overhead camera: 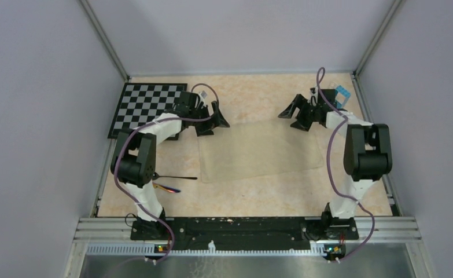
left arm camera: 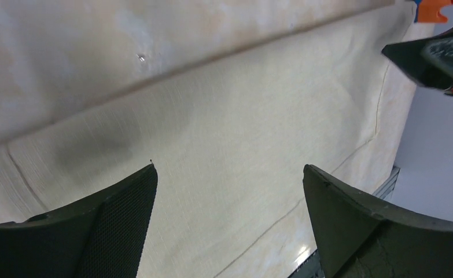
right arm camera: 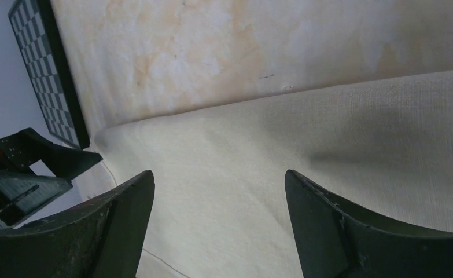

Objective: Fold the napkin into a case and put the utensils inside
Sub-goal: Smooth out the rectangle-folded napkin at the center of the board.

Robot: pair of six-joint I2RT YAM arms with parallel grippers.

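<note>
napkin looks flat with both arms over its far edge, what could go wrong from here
1. The napkin lies flat and thin; the open left fingers and right fingers might slip off it or grab unevenly, skewing the fold.
2. The utensils lie right by the left arm's elbow, partly under it; a swing of that arm could knock them.

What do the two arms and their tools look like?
The left arm and right arm have white links with bulky black joints, and a purple cable loops along each. The left tool and right tool are black, with two broad curved fingers tapering to points; one inner face shows fine mesh texture.
</note>
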